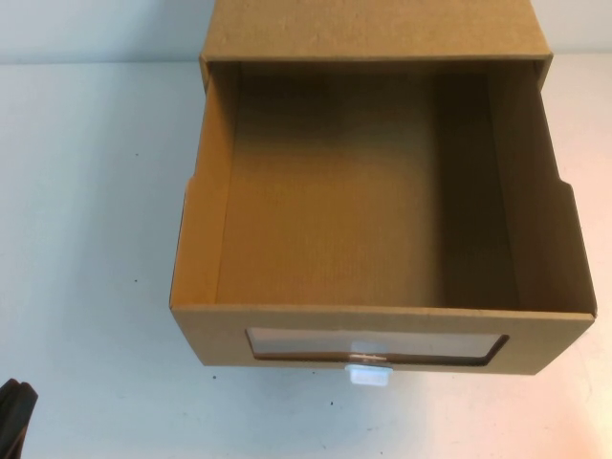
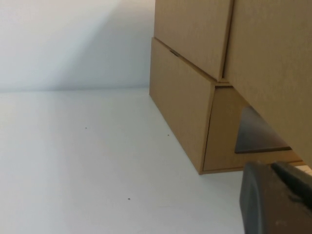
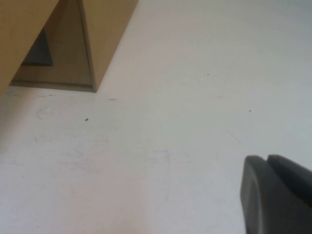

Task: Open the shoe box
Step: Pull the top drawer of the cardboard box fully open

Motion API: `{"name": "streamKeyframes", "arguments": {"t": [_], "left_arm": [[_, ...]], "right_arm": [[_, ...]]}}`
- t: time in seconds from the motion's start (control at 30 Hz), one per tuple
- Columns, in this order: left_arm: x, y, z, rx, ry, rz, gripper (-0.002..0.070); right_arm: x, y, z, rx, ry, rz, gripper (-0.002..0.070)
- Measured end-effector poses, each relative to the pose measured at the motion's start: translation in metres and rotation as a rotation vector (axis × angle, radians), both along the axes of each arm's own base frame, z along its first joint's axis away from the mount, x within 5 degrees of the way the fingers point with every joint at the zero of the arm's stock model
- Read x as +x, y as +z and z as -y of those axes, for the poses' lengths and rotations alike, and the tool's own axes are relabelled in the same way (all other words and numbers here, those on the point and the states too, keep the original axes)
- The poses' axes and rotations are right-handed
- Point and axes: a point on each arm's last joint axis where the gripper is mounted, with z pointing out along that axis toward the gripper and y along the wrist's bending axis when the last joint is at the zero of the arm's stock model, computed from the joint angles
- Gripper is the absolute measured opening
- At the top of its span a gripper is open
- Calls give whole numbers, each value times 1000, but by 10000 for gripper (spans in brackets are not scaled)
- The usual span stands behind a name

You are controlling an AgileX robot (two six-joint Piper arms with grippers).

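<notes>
The brown cardboard shoe box stands in the middle of the high view, with its drawer (image 1: 382,330) pulled out toward me from the outer sleeve (image 1: 373,29). The drawer is empty inside. Its front wall has a clear window (image 1: 306,344) and a small white pull tab (image 1: 367,369). My left gripper (image 1: 13,419) shows only as a dark tip at the near left corner, apart from the box. In the left wrist view the box (image 2: 185,97) lies ahead of the left gripper (image 2: 271,166), whose fingers are shut on nothing. The right gripper (image 3: 266,158) is shut over bare table, with a box corner (image 3: 109,29) beyond it.
The white table (image 1: 86,239) spreads out to the left of the box and along the near edge in front of the drawer. The drawer's right wall reaches close to the right border of the high view.
</notes>
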Motion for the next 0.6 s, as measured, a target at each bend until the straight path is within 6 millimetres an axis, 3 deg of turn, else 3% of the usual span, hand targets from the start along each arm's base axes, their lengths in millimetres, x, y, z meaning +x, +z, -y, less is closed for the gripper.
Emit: {"name": "streamKeyframes", "arguments": {"t": [0.3,0.6], "left_arm": [[0,0,0,12,1,3,-5],[2,-1,-8,193,81,46,-6]], "right_arm": [[0,0,0,0,0,0,-13],[0,0,0,0,0,0,-13]]}}
